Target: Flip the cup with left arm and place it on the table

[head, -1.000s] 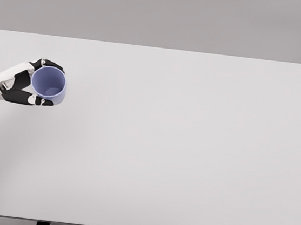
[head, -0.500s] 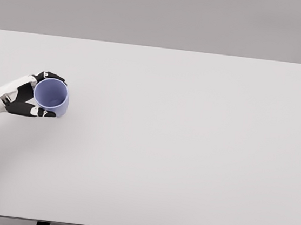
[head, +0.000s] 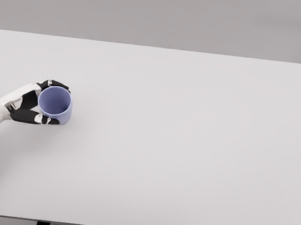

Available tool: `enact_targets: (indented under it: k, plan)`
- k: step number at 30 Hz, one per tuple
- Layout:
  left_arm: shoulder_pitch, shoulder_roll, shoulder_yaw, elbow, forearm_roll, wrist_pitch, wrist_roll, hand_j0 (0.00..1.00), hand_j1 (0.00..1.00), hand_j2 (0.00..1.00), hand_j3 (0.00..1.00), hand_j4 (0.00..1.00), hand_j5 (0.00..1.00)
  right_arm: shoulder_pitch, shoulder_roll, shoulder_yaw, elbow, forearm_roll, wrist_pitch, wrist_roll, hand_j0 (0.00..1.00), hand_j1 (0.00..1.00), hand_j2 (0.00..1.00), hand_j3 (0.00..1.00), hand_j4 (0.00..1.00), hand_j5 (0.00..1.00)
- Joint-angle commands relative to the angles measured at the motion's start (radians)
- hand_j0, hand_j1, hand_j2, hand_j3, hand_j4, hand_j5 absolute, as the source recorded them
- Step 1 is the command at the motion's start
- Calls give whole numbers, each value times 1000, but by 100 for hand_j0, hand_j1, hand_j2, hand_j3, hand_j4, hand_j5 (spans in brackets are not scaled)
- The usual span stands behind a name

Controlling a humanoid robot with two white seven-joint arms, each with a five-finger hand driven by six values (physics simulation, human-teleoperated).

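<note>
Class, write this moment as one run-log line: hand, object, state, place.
left hand | fingers shut on cup | cup mouth-up, facing camera | over table, left side | right arm unseen

You're looking at a cup (head: 55, 103) with a smooth, matt lavender surface that reads as plastic, no glare on its rim or inner wall. The left hand (head: 26, 106) has hard white shells with a slight sheen and black matt finger segments. The table (head: 190, 149) is a smooth, matt, pale grey sheet.
</note>
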Motion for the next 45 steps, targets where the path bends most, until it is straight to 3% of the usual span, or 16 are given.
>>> enact_targets:
  k: [1,7,13,45]
  plan:
    - [0,0,-1,-2,4,0,0,64,64,64,64,64,64,0,0,0,0,0,1,0,100,100,100,100,100,100]
    - [0,0,1,-5,-5,-5,0,87,87,87,87,87,87,0,0,0,0,0,1,0,100,100,100,100,100,100]
    - [2,0,1,-6,-7,-8,0,96,96,96,96,96,96,0,0,0,0,0,1,0,100,100,100,100,100,100]
    - [29,3,10,-59,-2,-10,0,100,100,100,100,100,100,0,0,0,0,0,1,0,100,100,100,100,100,100]
